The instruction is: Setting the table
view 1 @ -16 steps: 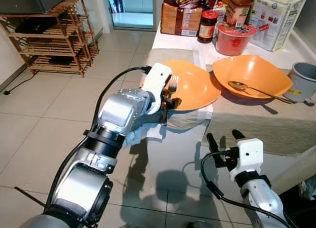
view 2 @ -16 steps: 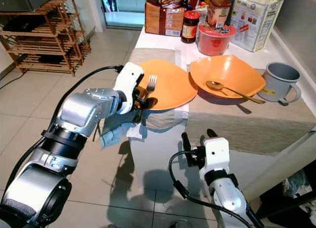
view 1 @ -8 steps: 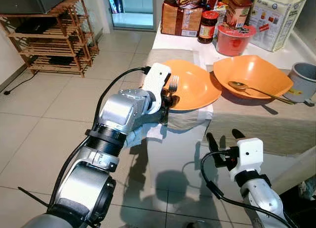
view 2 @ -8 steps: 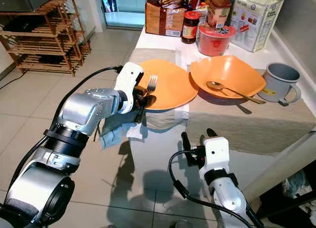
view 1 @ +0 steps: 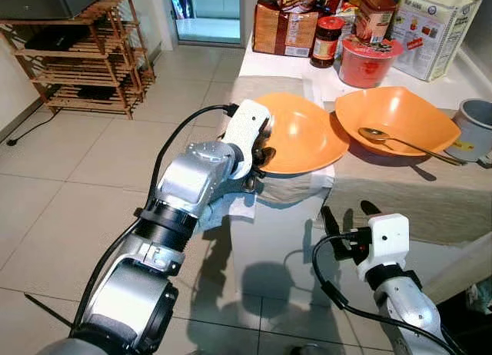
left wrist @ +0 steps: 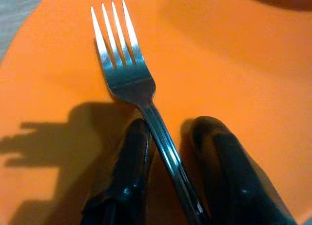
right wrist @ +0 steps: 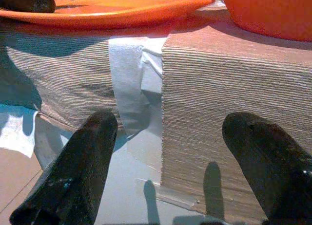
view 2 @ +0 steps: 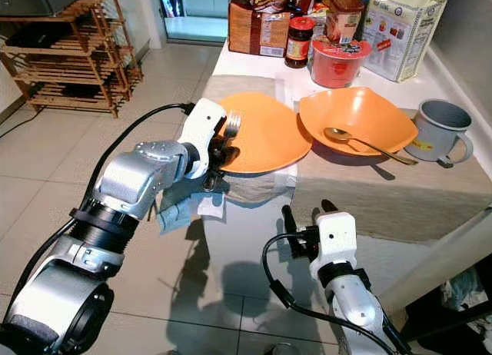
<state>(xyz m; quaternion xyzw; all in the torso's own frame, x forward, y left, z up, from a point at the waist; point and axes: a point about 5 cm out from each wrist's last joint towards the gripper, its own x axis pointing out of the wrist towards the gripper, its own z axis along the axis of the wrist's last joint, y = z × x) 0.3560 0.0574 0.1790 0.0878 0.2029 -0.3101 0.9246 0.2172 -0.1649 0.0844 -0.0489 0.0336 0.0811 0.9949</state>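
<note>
The silver metal fork (left wrist: 127, 69) is pinched in the left claw (left wrist: 168, 152) over the orange plate (view 1: 304, 136) at the desk (view 1: 400, 194) edge; the right claw (right wrist: 170, 152) hangs open below.

Pale beige floor tiles (view 1: 69, 178) stretch to a wooden slatted shelf rack (view 1: 84, 51) far left, beside a bright doorway (view 1: 206, 13).

Silver arms with black joint rings, looping black cables, white wrist housings, glossy black fingers (right wrist: 78, 176).
</note>
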